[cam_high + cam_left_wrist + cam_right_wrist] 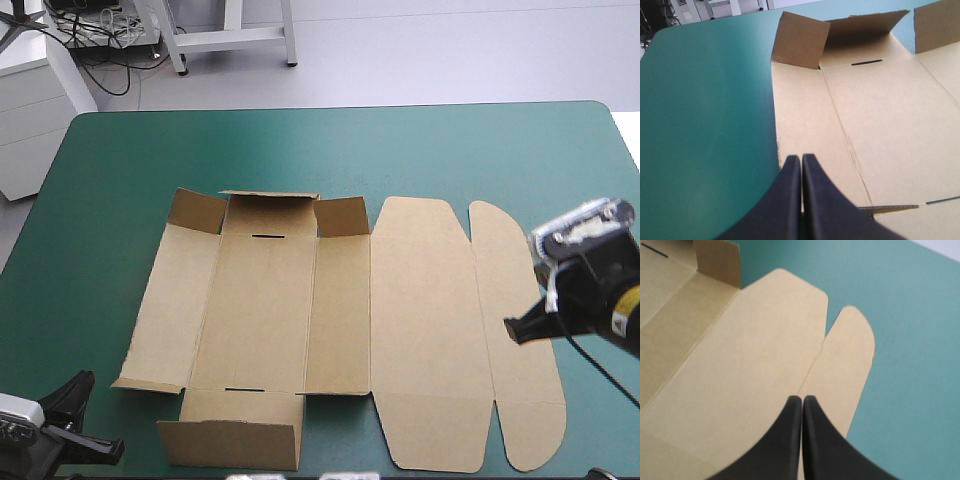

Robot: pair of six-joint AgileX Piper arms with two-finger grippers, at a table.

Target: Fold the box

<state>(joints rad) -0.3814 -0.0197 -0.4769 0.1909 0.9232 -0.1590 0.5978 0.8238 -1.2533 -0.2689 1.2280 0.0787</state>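
Two grippers come nearest, each with its black fingers pressed together in a pointed arch and holding nothing. The left gripper (801, 159) is above the near left edge of the one brown box (340, 320), and the right gripper (802, 399) is above the crease between lid panel (425, 330) and tuck flap (525, 420). That box lies mid-table, mostly flat, with one near end wall (232, 440) and three far flaps (270, 208) raised, and the teal-green cover (450, 150) spreads around it.
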